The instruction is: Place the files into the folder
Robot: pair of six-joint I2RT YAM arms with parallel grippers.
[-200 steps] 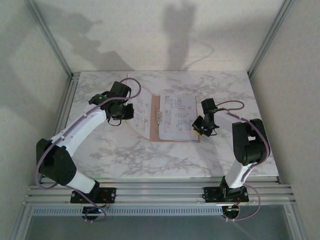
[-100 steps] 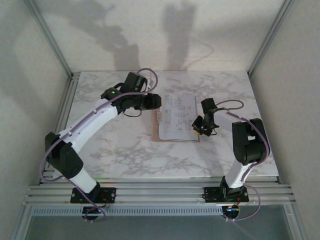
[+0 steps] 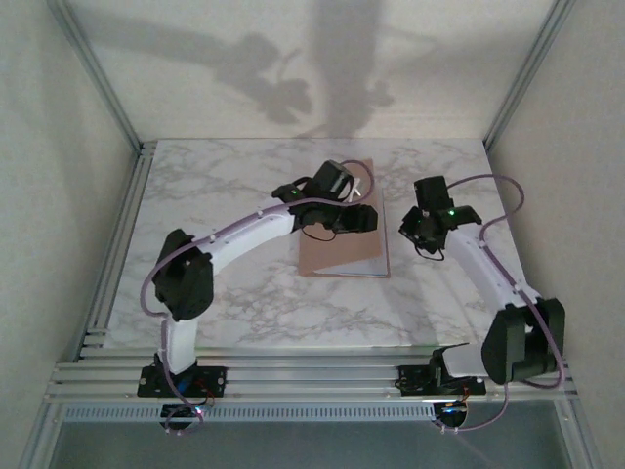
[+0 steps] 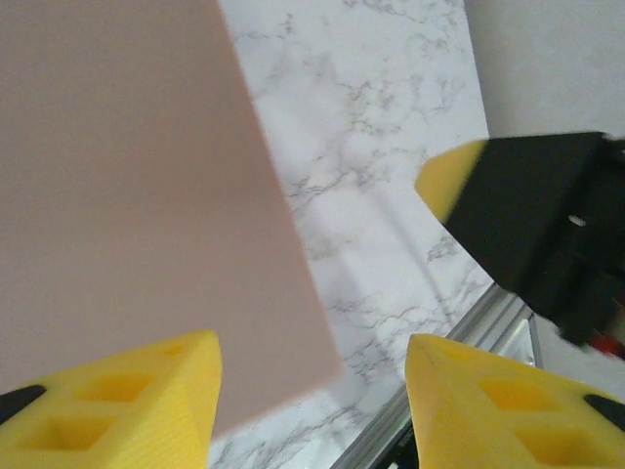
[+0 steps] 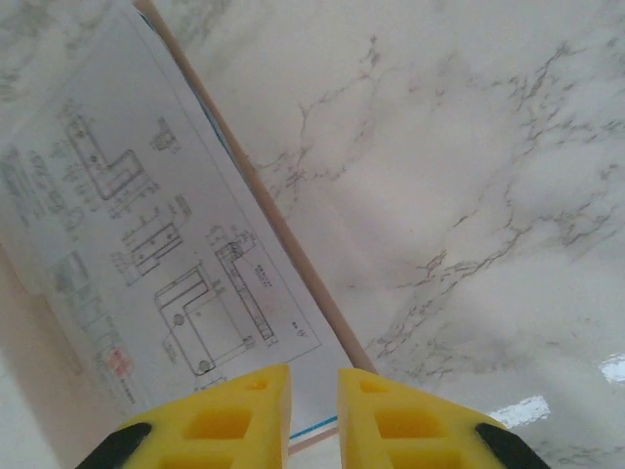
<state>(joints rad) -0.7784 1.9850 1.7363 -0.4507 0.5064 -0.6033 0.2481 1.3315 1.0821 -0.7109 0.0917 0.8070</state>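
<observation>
The left gripper point(image 3: 363, 217) is stretched out over the far part of the folder point(image 3: 337, 252), which lies on the marble tabletop point(image 3: 225, 293) with its plain pinkish-tan leaf facing up. In the left wrist view the gripper's two yellow fingers point(image 4: 146, 391) stand wide apart with nothing clamped between them. The pinkish leaf spreads out ahead of the left finger and to its side, and one corner of the leaf reaches into the gap between the fingers. Bare marble lies ahead of the other finger. Further out on that side the black body and yellow tip of the right gripper point(image 3: 418, 239) are in sight, apart from the folder.

The right gripper hangs just beside the folder's right edge, clear of the left gripper. In its wrist view the yellow fingers point(image 5: 229, 410) are drawn in narrow, with only a thin slit between them and nothing in it. Directly ahead of them, and to their left, lie the files point(image 5: 146, 225). The top white sheet is printed with black line drawings and small text, and it rests on the folder's lower leaf. That leaf's tan edge runs diagonally just past the paper. A thin blue strip point(image 5: 312, 428) shows right at the fingertips. A blurred pinkish surface covers the paper's near left part, and I cannot tell whether it touches the sheet or stands above it.
</observation>
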